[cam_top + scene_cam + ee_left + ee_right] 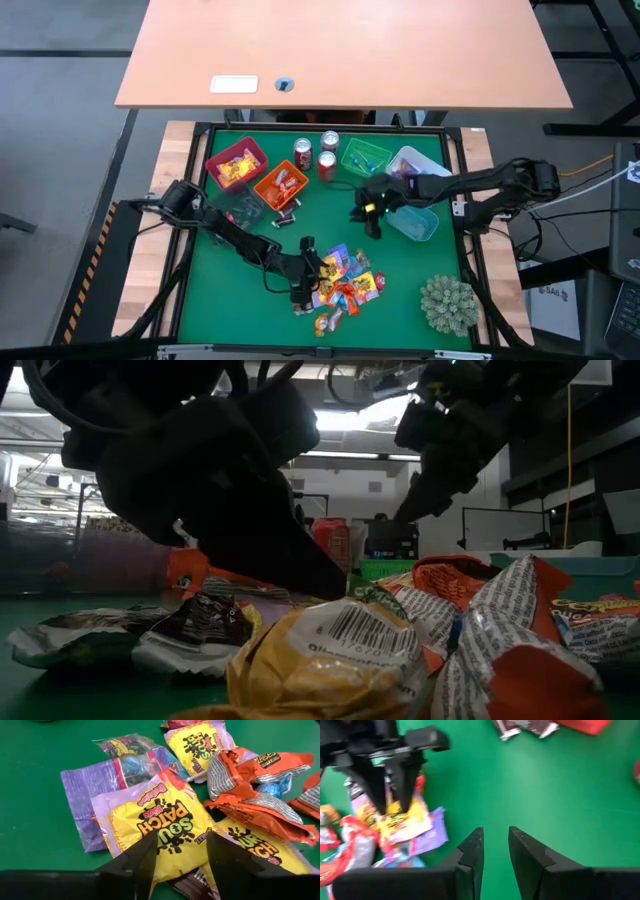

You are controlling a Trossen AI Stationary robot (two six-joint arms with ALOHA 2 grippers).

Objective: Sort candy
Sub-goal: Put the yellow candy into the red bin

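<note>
The left gripper (177, 862) stands over the candy pile (340, 285) near the front edge of the green tabletop (240, 300), its two fingers part open either side of a yellow Sour Patch Kids packet (162, 822), gripping nothing. The right gripper (495, 850) hovers over bare mat near the middle, beside the blue bin (415, 222), its fingers a narrow gap apart and empty. Along the back edge sit five bins, red (236, 163), orange (281, 185), green (365, 157), a pale one (412, 160) and the blue one, with three soda cans (315, 152) between them; one spiky plant ball (447, 303) is at the front right corner. The left wrist view shows wrapper print most clearly: three yellow Sour Patch packets, a purple wrapper (82, 795), and orange ones (260, 785). The high view gives the layout, but there the sweets blur into a heap too tangled to count. In the low view, dark arms hide much of the bins.
</note>
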